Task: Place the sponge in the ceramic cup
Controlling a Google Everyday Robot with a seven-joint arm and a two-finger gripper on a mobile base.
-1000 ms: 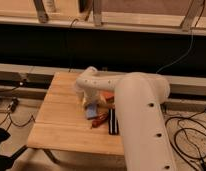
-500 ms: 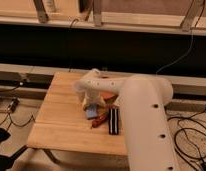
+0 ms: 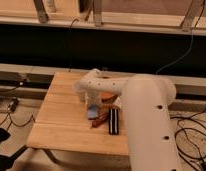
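The sponge (image 3: 92, 114) is a small light-blue block lying on the wooden table (image 3: 56, 120), near its middle. My gripper (image 3: 91, 105) hangs at the end of the white arm, pointing down right over the sponge and close to it. Whether it touches the sponge cannot be made out. The ceramic cup is hidden, probably behind the arm.
An orange bowl (image 3: 107, 96) sits just right of the gripper, partly behind the arm. A reddish sausage-shaped item (image 3: 101, 120) and a black-and-white striped bar (image 3: 114, 121) lie right of the sponge. My bulky white arm (image 3: 146, 125) covers the table's right side. Cables run over the floor.
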